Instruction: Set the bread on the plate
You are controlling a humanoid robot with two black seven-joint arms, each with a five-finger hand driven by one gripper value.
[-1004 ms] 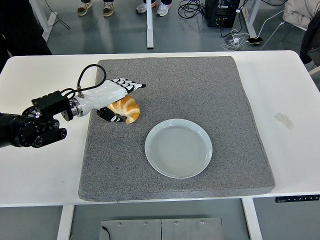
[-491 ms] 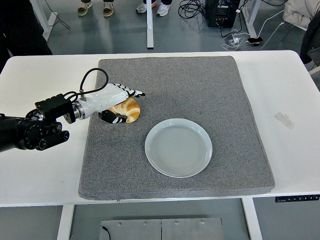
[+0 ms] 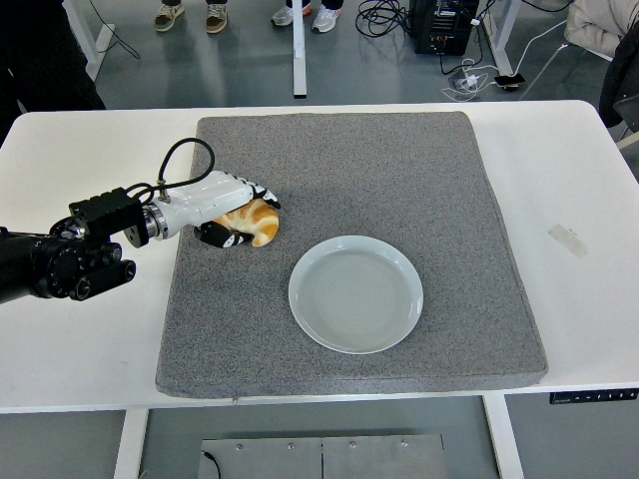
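Observation:
A golden-brown bread roll (image 3: 258, 223) lies on the grey mat (image 3: 399, 160), left of centre. My left hand (image 3: 238, 212), white with black fingertips, comes in from the left and wraps the roll: its fingers (image 3: 262, 194) curl over the top and the thumb (image 3: 218, 236) presses at the near side. The bread rests on the mat. A pale blue-grey plate (image 3: 355, 294) sits to the lower right of the bread, with nothing on it. My right arm does not show.
The grey mat covers most of the white table (image 3: 579, 180). A small strip of tape (image 3: 567, 238) lies on the table at the right. Table legs, cables and people's feet show on the floor beyond the far edge.
The left hand's fingers have curled down from stretched out above the bread to closed over it. The hand has drawn slightly left. The bread stays in place.

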